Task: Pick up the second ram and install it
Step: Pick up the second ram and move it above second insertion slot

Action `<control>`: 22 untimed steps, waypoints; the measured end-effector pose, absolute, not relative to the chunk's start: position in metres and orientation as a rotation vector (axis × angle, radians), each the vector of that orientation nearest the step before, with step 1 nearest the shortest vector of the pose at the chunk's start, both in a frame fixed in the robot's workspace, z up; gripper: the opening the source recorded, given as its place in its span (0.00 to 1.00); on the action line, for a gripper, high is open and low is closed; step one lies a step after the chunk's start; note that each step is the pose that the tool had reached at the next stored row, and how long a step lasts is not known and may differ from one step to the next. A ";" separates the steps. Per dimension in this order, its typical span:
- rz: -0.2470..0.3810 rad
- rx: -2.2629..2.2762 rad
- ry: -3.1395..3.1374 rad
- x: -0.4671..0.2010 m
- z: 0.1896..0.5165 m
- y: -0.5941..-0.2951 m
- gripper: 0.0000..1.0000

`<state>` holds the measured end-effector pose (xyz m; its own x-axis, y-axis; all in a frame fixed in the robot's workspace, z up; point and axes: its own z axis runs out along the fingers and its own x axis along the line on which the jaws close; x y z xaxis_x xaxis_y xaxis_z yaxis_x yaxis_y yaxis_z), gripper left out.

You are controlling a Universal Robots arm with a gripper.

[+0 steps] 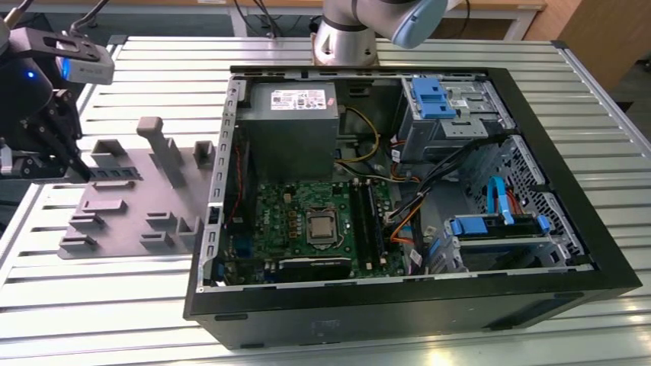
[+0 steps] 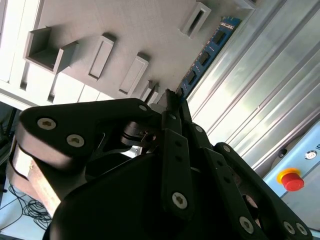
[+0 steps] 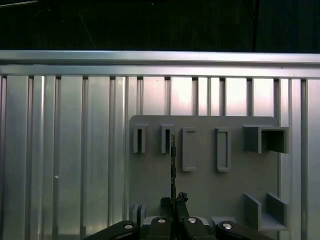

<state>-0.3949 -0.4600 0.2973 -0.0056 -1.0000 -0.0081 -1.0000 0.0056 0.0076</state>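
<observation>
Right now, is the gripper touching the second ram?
Touching. In the first wrist view the second ram runs edge-on into the gripper, pinched between its fingertips with no gap.

arm (image 1: 344, 38): silver-grey tube sections, pale blue-grey joint cap (image 1: 412, 19). gripper (image 2: 171, 96): all matte black, flat linkage bars stacked side by side with rounded ends, and a bright silver screw head at each pivot. fingers (image 2: 175, 117) taper to slim black tips. grey boxy camera housing (image 1: 87, 61) sits on the wrist, thin dark cables (image 1: 87, 19) run off its top, and a blue light (image 1: 30, 75) glows on the black wrist body.
</observation>
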 end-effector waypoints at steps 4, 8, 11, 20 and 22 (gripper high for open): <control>0.018 -2.215 2.227 -0.395 0.299 -0.460 0.14; 0.017 -2.215 2.227 -0.395 0.300 -0.460 0.14; 0.018 -2.215 2.227 -0.395 0.301 -0.460 0.14; 0.017 -2.215 2.227 -0.395 0.305 -0.460 0.14; 0.018 -2.215 2.227 -0.395 0.305 -0.460 0.14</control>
